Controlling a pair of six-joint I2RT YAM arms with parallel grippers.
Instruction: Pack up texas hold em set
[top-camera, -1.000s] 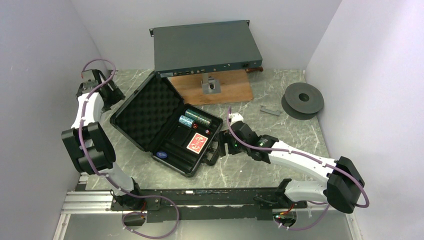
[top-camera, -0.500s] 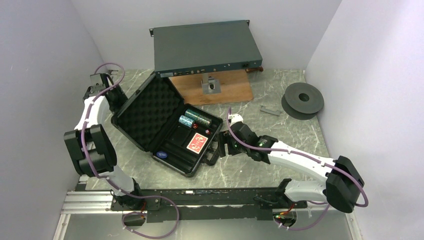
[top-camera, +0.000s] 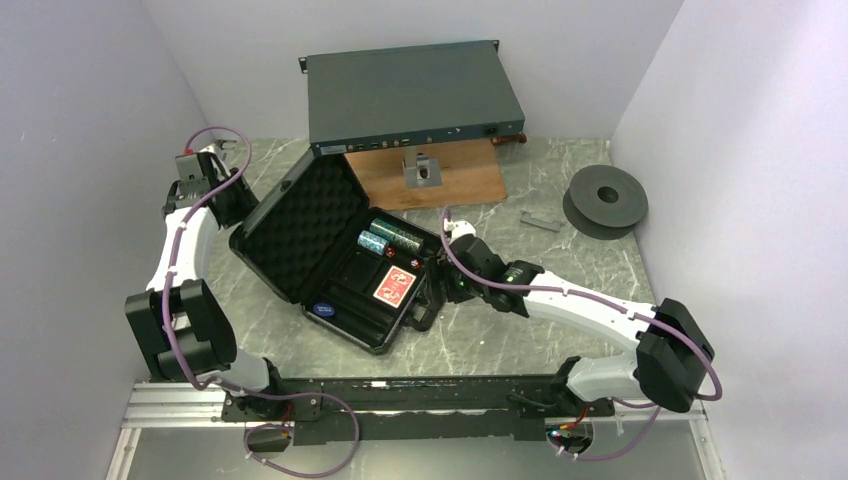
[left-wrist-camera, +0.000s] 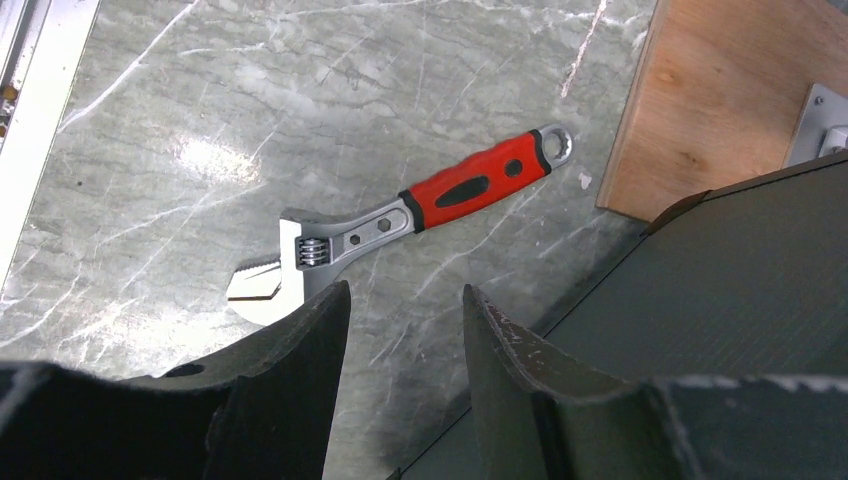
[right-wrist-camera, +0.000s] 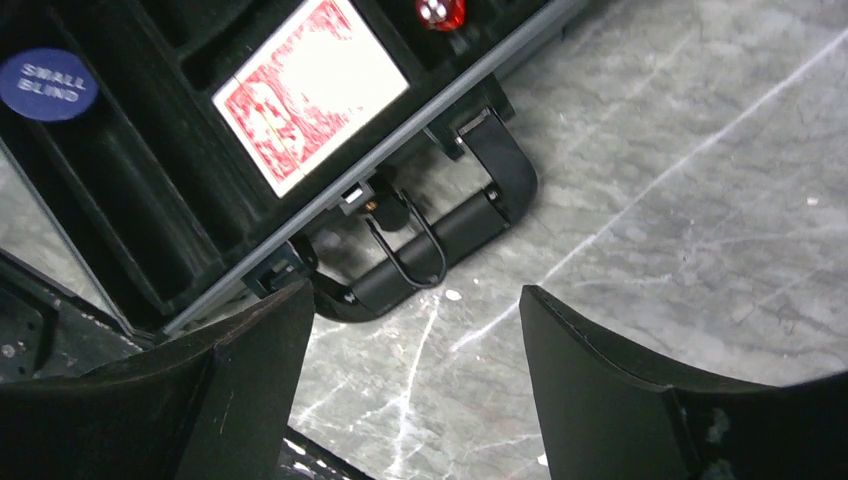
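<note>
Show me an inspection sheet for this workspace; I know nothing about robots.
Surface: grey marbled table, white veins.
Job's things: black briefcase open; chip stacks, card deck, red dice and blue "small blind" disc in its tray.
Clutter: grey rack box; wooden board; dark spool; red-handled adjustable wrench; small metal piece.
Grippers: left gripper open, by the lid; right gripper open, fingers framing the case handle.
Cables: purple cables along both arms.
Surroundings: plain pale walls.
</note>
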